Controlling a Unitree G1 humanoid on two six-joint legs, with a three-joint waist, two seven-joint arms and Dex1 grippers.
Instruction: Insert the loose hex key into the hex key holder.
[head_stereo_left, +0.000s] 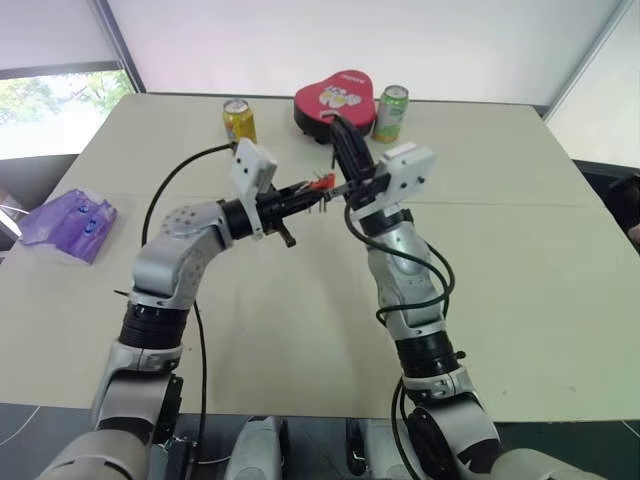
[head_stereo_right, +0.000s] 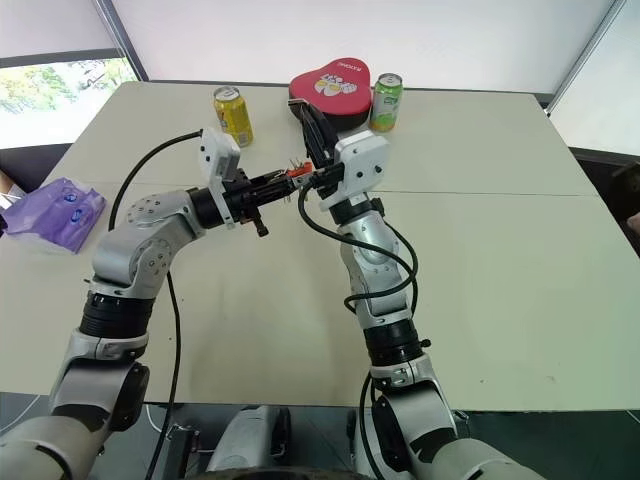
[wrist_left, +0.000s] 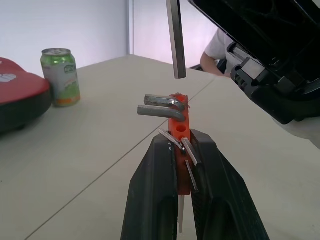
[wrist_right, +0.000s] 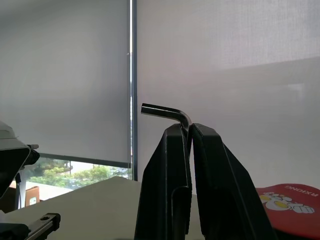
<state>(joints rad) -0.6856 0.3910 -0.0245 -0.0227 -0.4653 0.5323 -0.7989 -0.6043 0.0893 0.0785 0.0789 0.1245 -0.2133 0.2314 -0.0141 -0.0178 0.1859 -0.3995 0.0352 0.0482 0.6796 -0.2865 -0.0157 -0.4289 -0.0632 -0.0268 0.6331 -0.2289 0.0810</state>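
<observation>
We find the left gripper (wrist_left: 175, 150) clenched on the orange holder (wrist_left: 179, 127) and the right gripper (wrist_right: 190, 131) clenched on the loose hex key (wrist_left: 175, 37), whose tip hangs just above the holder; insertion not yet done.

Office-like room; blinds (wrist_right: 65, 75), table (head_stereo_left: 520, 270)

On the table (head_stereo_left: 520, 250), a red heart-shaped tin (head_stereo_left: 336, 98) sits between a yellow can (head_stereo_left: 239, 121) and a green can (head_stereo_left: 390, 113); a purple bag (head_stereo_left: 68, 222) lies near the left edge.
</observation>
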